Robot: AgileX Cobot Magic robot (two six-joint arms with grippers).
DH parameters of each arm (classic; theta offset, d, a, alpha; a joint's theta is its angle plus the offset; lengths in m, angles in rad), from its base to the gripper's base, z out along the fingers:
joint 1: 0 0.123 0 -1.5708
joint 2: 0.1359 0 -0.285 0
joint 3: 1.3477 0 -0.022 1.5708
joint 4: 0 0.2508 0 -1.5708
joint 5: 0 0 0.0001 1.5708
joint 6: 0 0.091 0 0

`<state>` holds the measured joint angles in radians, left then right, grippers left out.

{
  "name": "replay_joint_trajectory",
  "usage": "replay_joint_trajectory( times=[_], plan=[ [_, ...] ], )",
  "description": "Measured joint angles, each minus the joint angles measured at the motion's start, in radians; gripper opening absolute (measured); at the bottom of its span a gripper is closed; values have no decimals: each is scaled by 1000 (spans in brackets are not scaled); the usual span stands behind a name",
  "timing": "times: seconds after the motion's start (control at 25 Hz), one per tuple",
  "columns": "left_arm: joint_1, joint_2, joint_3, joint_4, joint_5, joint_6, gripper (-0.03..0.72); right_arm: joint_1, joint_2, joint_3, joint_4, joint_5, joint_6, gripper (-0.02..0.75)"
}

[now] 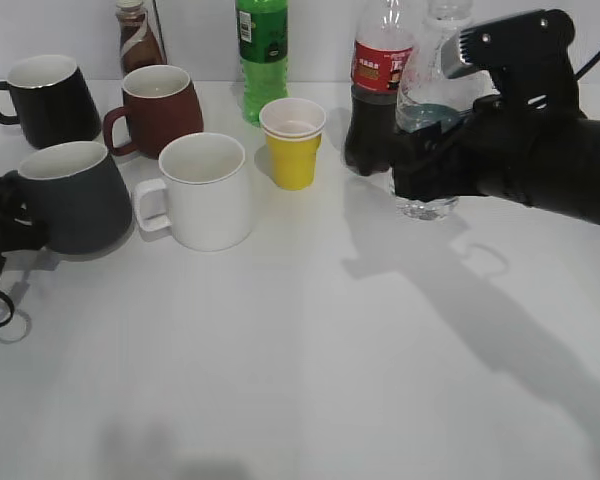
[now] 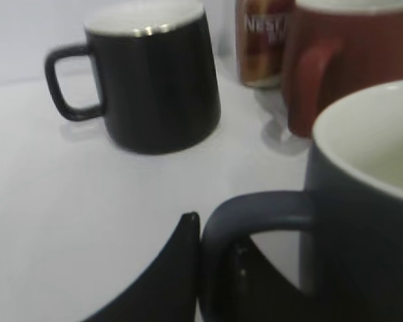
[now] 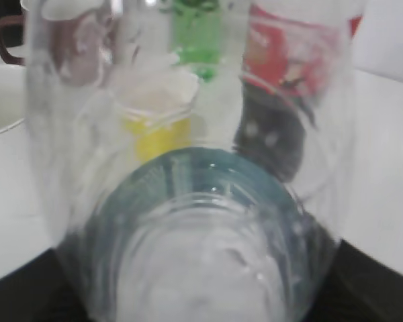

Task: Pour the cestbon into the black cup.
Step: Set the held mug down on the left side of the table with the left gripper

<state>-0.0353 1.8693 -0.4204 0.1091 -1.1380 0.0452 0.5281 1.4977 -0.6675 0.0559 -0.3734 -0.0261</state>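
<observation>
Gripping the cestbon (image 1: 427, 150) at its label band, the right gripper (image 1: 430, 165) keeps it upright so nothing spills. Far to its left, the left gripper (image 2: 211, 268) pinches the black cup (image 1: 72, 195) by its handle, steadying it for pouring.

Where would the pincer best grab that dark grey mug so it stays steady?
By its loop handle, coming from the mug's left side. The dark grey mug widens toward its base, so its body is broad for a pincer, while the handle is a slim bar. In the left wrist view the left pincer already sits at that handle.
</observation>
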Motion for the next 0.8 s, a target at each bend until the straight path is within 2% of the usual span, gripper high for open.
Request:
replay_joint_trajectory(
  times=[0.44,0.8],
  plan=[
    [0,17,-8,24,-21,-1,43,-1,-7,1,0,-1,3,462],
    [2,17,25,37,-57,-8,94,-1,-7,1,0,-1,4,462]
  ],
)
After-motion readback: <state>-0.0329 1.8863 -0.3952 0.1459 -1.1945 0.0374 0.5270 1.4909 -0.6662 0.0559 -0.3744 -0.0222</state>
